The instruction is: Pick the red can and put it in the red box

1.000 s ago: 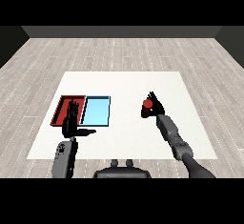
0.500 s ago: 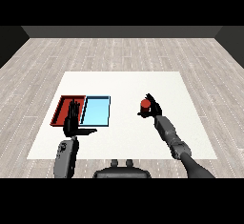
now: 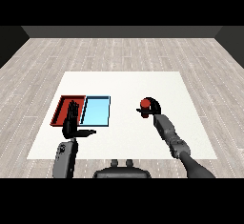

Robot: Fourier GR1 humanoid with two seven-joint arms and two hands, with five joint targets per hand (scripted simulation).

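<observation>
My right hand (image 3: 152,107) is curled round the red can (image 3: 144,105), which shows at its left side, right of the table's middle. The red tray (image 3: 62,107) lies at the left of the table, with the light blue tray (image 3: 96,111) against its right side. My left hand (image 3: 72,122) stands upright with straight fingers over the near right part of the red tray, thumb pointing right, holding nothing.
The white table (image 3: 124,85) stretches behind and between the trays and the can. A grey plank floor (image 3: 119,51) surrounds it.
My right hand with the red can has shifted a little to the left and slightly nearer. The left hand has stayed in place.
</observation>
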